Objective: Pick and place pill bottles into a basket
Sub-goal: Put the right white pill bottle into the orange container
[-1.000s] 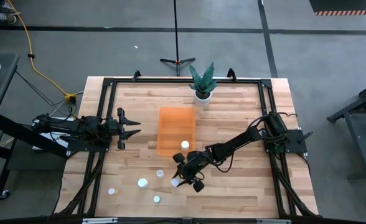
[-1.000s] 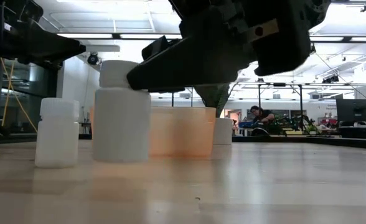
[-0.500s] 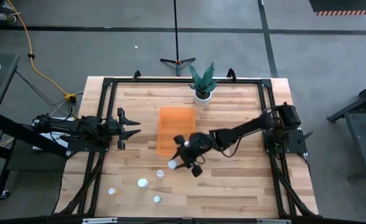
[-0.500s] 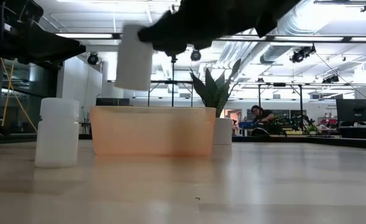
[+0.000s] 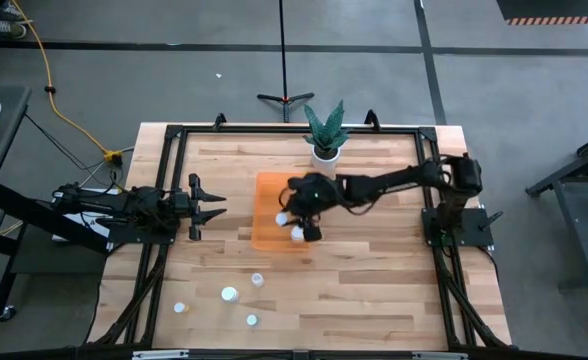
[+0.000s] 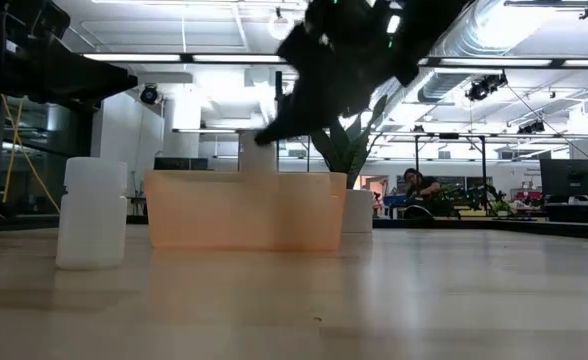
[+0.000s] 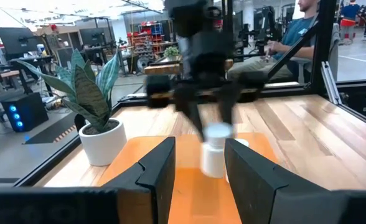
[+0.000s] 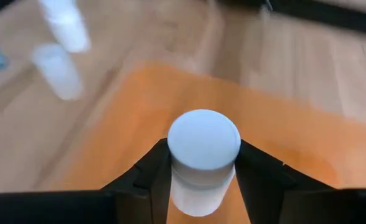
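Orange plastic now lies under the right gripper [image 5: 286,219]: half a second ago it hung over bare wood off the basket's [image 5: 271,190] front edge, and a second ago it was down among the loose bottles near the tabletop's front edge. It has since swung back over the basket, its fingers [image 8: 150,171] clamped on either side of a white pill bottle [image 8: 202,158] just below the cap. In the low view that bottle [image 6: 257,153] shows just above the basket's rim, lower than it was carried before. A second bottle [image 5: 296,234] already lies in the basket by its front right corner, unmoved. Four bottles [image 5: 229,294] remain on the wood toward the front left corner, as before. The left gripper [image 5: 214,207] waits with fingers apart near the tabletop's left edge, unchanged. The potted plant [image 5: 324,135] stands at the back edge.
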Controlling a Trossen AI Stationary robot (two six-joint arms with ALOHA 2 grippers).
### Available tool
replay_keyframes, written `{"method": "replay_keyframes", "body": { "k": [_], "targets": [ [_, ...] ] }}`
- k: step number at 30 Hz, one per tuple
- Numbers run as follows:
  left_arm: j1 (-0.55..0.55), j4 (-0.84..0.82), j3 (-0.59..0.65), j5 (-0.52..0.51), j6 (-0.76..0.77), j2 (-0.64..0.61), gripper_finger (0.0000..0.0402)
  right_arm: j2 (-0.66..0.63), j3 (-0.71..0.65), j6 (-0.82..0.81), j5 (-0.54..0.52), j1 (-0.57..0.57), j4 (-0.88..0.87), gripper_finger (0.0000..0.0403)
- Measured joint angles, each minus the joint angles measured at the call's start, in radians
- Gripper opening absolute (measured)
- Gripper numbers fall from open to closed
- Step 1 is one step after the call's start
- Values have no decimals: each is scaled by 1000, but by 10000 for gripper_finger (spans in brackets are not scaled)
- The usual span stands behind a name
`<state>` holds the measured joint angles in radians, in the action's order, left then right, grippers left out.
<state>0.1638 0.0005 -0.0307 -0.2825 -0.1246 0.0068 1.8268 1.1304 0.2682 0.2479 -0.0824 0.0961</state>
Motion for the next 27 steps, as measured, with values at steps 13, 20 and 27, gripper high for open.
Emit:
{"method": "replay_keyframes", "body": {
  "k": [13, 20, 27],
  "targets": [
    [0, -2, 0, 0, 0, 0, 172, 99, -1, -51, 145, -97, 91, 142],
    [0, -2, 0, 0, 0, 0, 172, 136, 0, -43, 144, -97, 171, 143],
    [0, -2, 0, 0, 0, 0, 172, 192, 0, -41, 142, -97, 223, 151]
  ]
}}
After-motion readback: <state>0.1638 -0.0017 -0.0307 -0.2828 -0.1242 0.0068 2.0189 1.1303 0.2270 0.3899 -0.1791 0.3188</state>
